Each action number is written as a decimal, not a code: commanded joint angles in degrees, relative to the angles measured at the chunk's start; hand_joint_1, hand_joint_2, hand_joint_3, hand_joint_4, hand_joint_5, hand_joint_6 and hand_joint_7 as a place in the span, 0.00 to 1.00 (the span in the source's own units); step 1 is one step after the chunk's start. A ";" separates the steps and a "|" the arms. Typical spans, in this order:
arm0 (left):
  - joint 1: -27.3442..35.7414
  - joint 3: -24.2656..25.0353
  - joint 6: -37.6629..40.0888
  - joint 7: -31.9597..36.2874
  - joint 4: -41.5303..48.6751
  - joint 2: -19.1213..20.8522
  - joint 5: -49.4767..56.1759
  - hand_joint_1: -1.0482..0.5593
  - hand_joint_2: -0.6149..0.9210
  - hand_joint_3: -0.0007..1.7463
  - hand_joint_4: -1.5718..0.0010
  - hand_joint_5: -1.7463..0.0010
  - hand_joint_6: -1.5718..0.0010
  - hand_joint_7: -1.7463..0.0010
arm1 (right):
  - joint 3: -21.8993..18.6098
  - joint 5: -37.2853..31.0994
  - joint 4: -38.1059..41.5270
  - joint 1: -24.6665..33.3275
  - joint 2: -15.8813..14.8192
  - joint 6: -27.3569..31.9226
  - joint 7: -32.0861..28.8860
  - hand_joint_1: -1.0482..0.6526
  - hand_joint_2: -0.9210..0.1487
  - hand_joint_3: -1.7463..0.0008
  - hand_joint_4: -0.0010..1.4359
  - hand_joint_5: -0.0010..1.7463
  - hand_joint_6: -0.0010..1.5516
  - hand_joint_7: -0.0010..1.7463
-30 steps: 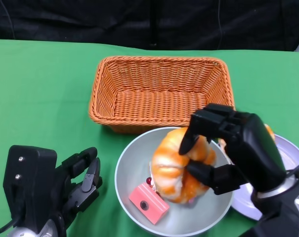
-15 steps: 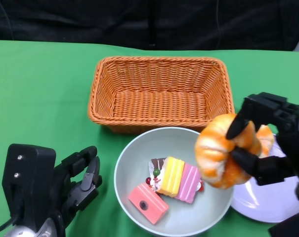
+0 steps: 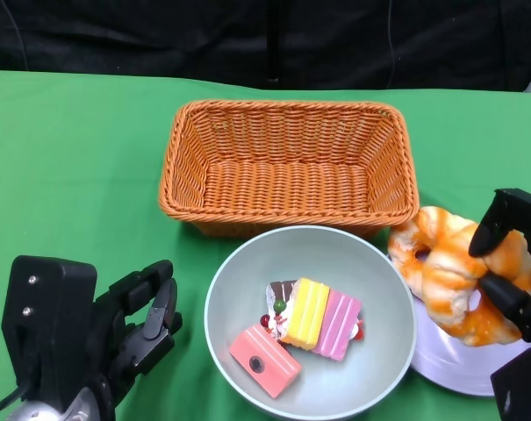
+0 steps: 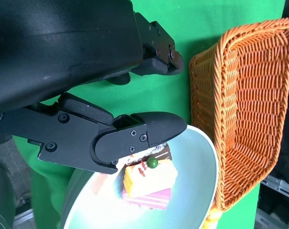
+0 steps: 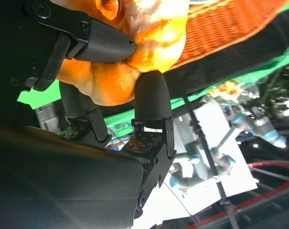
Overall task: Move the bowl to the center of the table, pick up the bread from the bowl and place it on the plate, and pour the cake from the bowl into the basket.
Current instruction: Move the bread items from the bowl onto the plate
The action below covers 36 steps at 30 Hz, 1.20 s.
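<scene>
A pale grey bowl (image 3: 370,276) sits at the front centre of the green table, with a striped cake slice (image 3: 316,317) and a pink cake piece (image 3: 263,360) inside. My right hand (image 3: 511,281) grips the orange bread (image 3: 449,267) over the white plate (image 3: 449,364) at the right. In the right wrist view the fingers (image 5: 151,95) clasp the bread (image 5: 134,43). My left hand (image 3: 125,324) is open, left of the bowl and apart from it. The left wrist view shows its fingers (image 4: 134,138) beside the bowl (image 4: 197,191) and cake (image 4: 146,183).
An empty orange wicker basket (image 3: 287,167) stands just behind the bowl, also seen as the basket (image 4: 244,105) in the left wrist view. Green cloth stretches to the left and behind; a dark backdrop bounds the far edge.
My right hand lifted the bread out of the bowl and carried it right, over the plate. The cake pieces under it are now uncovered. The left hand stayed put.
</scene>
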 commanded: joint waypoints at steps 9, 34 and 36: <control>0.23 0.29 0.18 0.07 -0.18 0.78 0.02 0.26 1.00 0.40 1.00 0.56 0.79 0.99 | 1.43 -1.79 0.20 0.84 -2.83 5.79 2.91 0.49 0.64 0.12 0.70 1.00 0.49 1.00; 0.33 0.42 -0.01 -0.10 -0.30 1.20 0.04 0.26 1.00 0.40 1.00 0.55 0.79 0.99 | 6.13 -5.52 -9.64 2.97 -7.43 24.13 22.95 0.10 0.00 0.83 0.00 0.09 0.09 0.00; 0.33 0.50 -0.12 -0.15 -0.20 1.21 -0.05 0.26 1.00 0.40 1.00 0.55 0.79 0.99 | 6.24 -5.81 -9.91 3.07 -7.30 24.58 22.85 0.10 0.00 0.82 0.00 0.06 0.08 0.00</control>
